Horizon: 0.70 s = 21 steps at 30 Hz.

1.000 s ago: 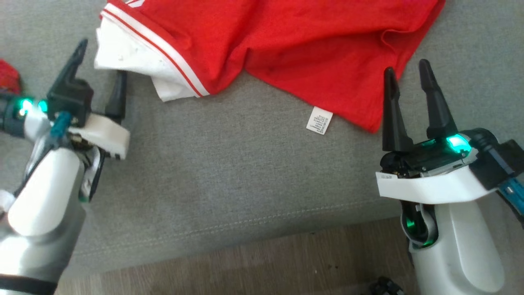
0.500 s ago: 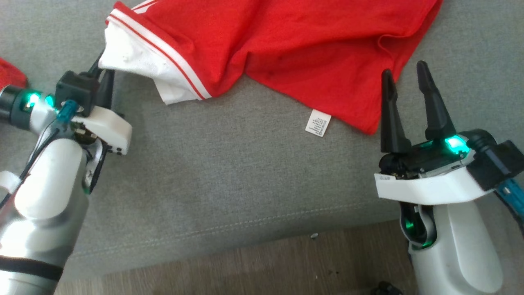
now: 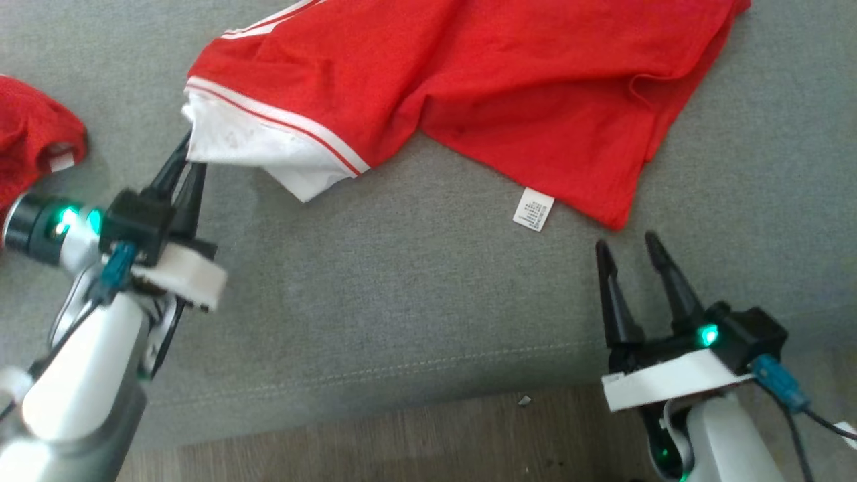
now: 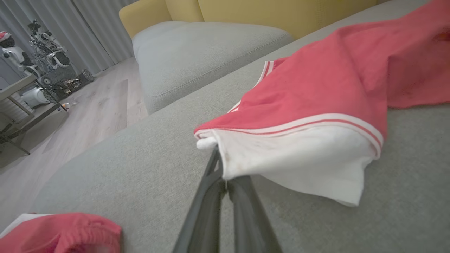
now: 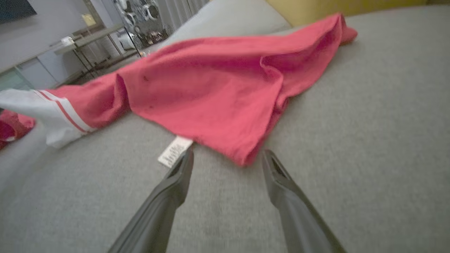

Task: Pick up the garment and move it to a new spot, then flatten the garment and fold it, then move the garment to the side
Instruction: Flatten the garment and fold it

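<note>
Red garment lies rumpled across the grey sofa cushion, taking up the far part of the head view. Its main panel is creased, with one fold running toward the near right corner. We note a white sleeve end at its left side, edged with a white band and a thin red stripe.

Left jaws: closed on the garment. In the left wrist view the two dark fingers meet, with the corner of the white sleeve end pinched between their tips. There the fabric sits raised off the cushion and casts a shadow beneath. The rest of the garment drapes away toward the yellow backrest.

Right jaws: open and holding nothing, low at the near right of the head view. They point at the garment's near corner but stay apart from it. In the right wrist view that red corner lies just beyond the spread fingertips. The care label is flat on the cushion near one tip – we cannot tell whether they touch there. The head view shows label and tips apart.

Other items: a second red cloth lies at the far left of the cushion, clear of the garment. Wooden floor runs along the cushion's near edge.
</note>
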{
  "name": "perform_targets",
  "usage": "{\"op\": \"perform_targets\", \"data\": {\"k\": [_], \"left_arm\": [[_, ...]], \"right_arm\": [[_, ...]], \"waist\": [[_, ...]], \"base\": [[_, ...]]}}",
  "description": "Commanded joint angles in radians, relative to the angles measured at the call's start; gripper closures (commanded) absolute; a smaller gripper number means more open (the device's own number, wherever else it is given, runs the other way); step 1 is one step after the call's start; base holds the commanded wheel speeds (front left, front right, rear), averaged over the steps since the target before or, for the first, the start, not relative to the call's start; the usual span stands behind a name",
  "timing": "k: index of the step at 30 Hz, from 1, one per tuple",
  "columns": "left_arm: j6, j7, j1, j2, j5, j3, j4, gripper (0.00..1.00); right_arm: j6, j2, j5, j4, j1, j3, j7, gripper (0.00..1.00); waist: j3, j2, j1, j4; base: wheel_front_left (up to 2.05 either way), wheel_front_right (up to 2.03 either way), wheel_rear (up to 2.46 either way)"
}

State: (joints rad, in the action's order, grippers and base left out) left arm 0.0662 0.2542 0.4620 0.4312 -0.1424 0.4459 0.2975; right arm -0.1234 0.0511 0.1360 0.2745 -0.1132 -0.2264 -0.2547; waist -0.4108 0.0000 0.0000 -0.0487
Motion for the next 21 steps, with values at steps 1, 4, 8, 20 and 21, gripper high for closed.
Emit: {"op": "perform_targets", "data": {"k": [1,4,8,20,21], "left_arm": [[0.012,0.008,0.004,0.049,0.003,-0.052,-0.054,1.0],[0.017,0.008,-0.022,0.059,0.004,-0.059,-0.085,1.0],[0.022,0.008,-0.041,0.069,0.003,-0.068,-0.125,1.0],[0.012,0.005,-0.035,0.06,-0.028,-0.068,-0.135,1.0],[-0.006,-0.001,-0.041,0.043,-0.073,-0.076,-0.138,1.0]], "right_arm": [[-0.007,0.0,0.002,-0.001,0.0,-0.023,-0.007,0.0],[-0.007,0.0,0.003,0.031,-0.01,-0.017,-0.007,0.0],[-0.007,-0.001,0.025,0.075,-0.046,-0.021,-0.007,0.0],[-0.007,-0.001,0.06,0.17,-0.157,-0.048,-0.007,1.0],[-0.007,-0.001,0.067,0.144,-0.156,-0.04,-0.007,1.0]], "waist": [[0.001,0.0,0.0,0.004],[-0.001,0.0,0.0,0.01],[-0.01,0.0,0.0,0.021],[-0.016,0.0,0.0,0.032],[-0.01,0.0,0.0,0.032]], "base": [[0.0,0.0,0.0],[0.0,0.0,0.0],[0.0,0.0,0.0],[0.0,0.0,0.0],[0.0,0.0,0.0]]}}
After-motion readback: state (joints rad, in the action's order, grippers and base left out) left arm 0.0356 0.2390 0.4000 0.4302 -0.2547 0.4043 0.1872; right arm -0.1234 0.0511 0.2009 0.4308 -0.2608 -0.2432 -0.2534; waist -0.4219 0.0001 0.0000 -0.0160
